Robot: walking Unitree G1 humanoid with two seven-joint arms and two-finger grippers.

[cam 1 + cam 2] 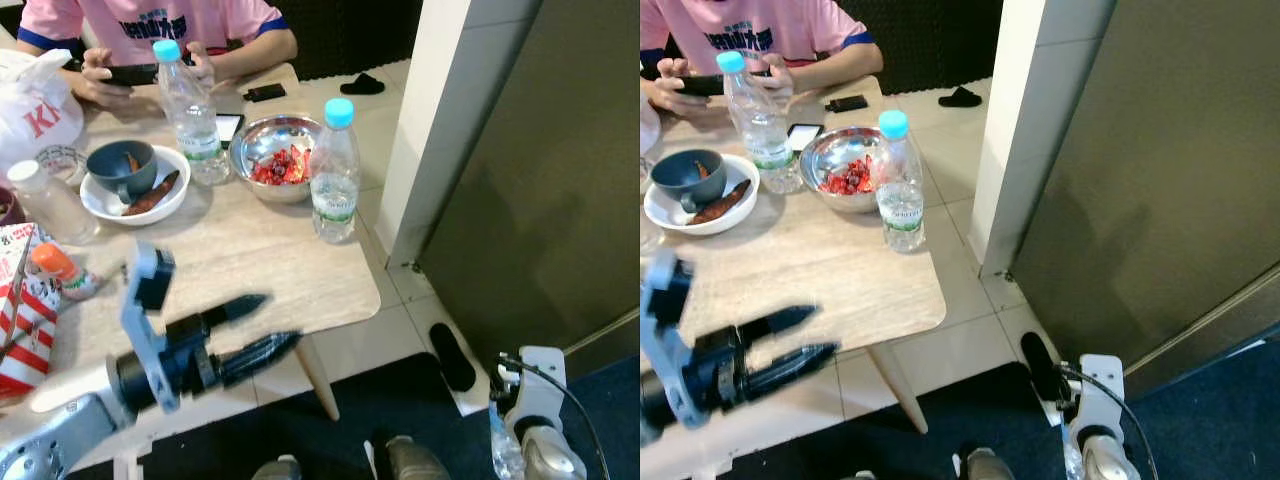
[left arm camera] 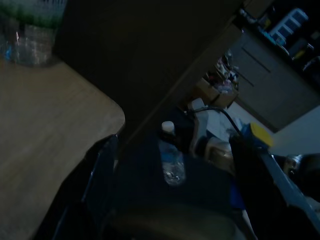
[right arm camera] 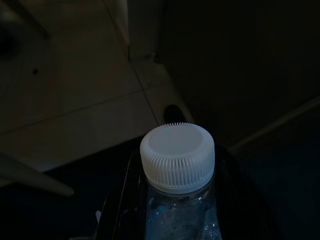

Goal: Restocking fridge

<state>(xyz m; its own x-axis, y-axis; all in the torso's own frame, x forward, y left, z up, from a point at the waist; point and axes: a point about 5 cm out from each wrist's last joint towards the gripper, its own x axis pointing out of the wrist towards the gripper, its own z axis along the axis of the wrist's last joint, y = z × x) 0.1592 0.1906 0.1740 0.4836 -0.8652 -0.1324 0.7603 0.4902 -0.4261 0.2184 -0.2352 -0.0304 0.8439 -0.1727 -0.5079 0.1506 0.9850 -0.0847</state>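
Two water bottles with blue caps stand on the pale wooden table [image 1: 250,260]: one [image 1: 335,170] near the right edge, another [image 1: 190,110] farther back. My left gripper [image 1: 282,318] hovers over the table's front edge, open, with nothing between its fingers [image 2: 95,190]. Low at the right, beside my body, my right gripper [image 1: 515,440] is shut on a clear water bottle with a white cap [image 3: 177,155], held upright. That bottle [image 2: 171,160] also appears in the left wrist view. A tall dark grey panel [image 1: 540,150], which looks like the fridge door, stands shut at the right.
A person in a pink shirt [image 1: 150,25] sits at the table's far side holding a phone. On the table are a metal bowl of red sweets [image 1: 275,160], a white bowl holding a blue cup [image 1: 125,175] and a red-and-white box [image 1: 20,310]. A black slipper [image 1: 452,355] lies on the tiled floor.
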